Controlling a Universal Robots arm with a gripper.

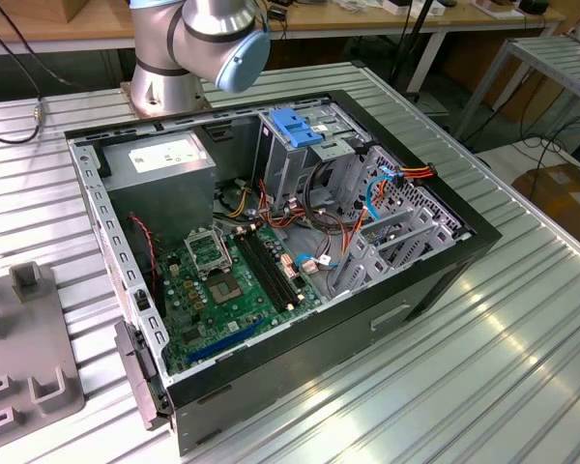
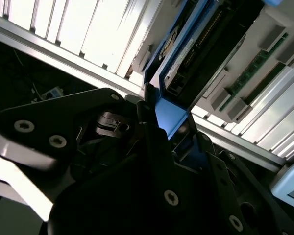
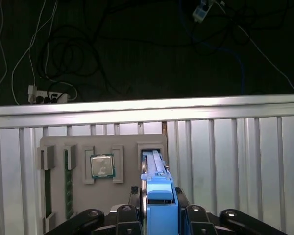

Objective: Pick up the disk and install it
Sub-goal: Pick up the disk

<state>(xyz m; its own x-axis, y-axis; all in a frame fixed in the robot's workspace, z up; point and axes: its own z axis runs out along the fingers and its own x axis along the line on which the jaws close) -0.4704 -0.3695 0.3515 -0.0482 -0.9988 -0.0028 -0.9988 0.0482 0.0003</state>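
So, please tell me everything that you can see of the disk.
The disk is a thin flat slab, seen edge-on in the first wrist view: grey metal framed by a bright blue plastic rail. It stands on edge, its far end at a slot of the grey tray, its blue near end clamped in the gripper. The second wrist view shows its dark connector side beside the blue rail.

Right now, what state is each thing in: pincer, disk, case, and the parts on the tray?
pincer: shut on the disk, at its blue carrier.
disk: on edge, at its tray slot, not installed.
computer case: lying on its side, open.
processor chip: seated in its tray pocket.
memory stick: lying in its tray slot.
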